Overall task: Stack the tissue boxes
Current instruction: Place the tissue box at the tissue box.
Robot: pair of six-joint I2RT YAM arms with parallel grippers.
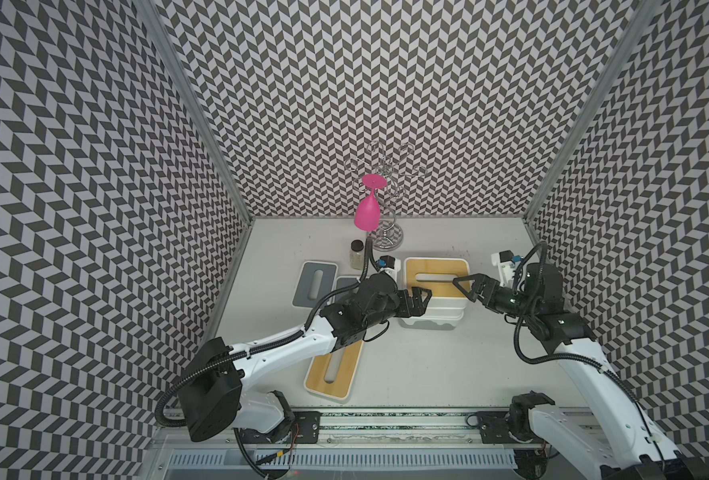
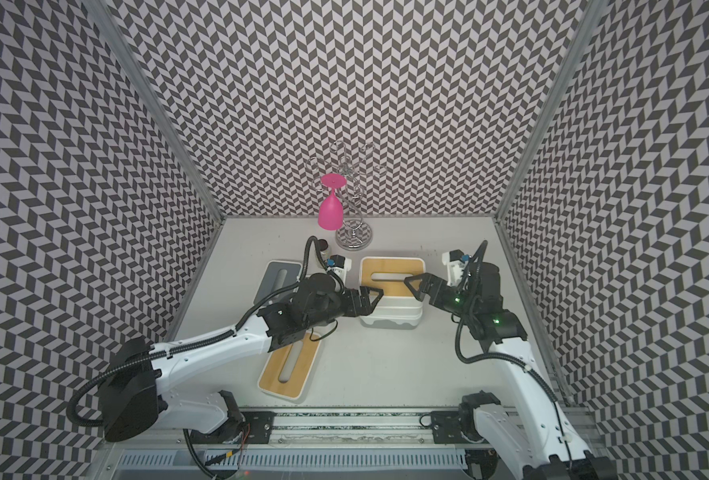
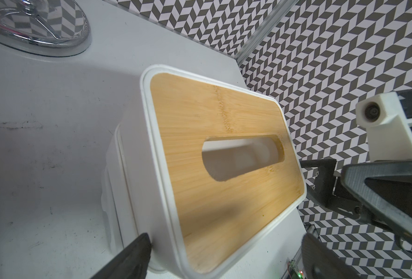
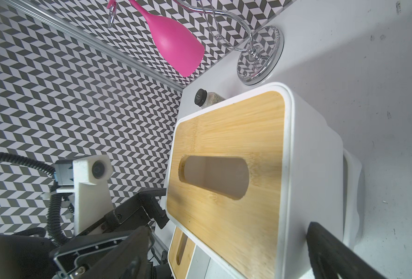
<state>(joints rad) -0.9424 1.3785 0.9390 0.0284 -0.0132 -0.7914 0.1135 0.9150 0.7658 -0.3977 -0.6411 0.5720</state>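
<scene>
A stack of tissue boxes [image 1: 434, 286] [image 2: 390, 282] stands mid-table in both top views, a bamboo-tan slotted lid [image 3: 224, 157] [image 4: 229, 169] on top and white box walls below. My left gripper [image 1: 419, 300] [image 3: 229, 256] is open at the stack's left end; one finger [image 3: 135, 256] touches the top box's white side, the other is apart. My right gripper [image 1: 467, 291] [image 4: 231, 246] is open at the stack's right end, one finger at the top box's white end, the other apart. A bamboo-lidded box [image 1: 332, 374] lies near the front under my left arm. Two grey-lidded boxes [image 1: 314, 284] lie at the left, one mostly hidden.
A pink goblet [image 1: 365, 212] hangs upside down on a chrome wire rack [image 1: 386, 239] at the back. A small dark-capped jar [image 1: 356, 254] stands beside the rack's base. Patterned walls close in the table on three sides; a rail runs along the front edge.
</scene>
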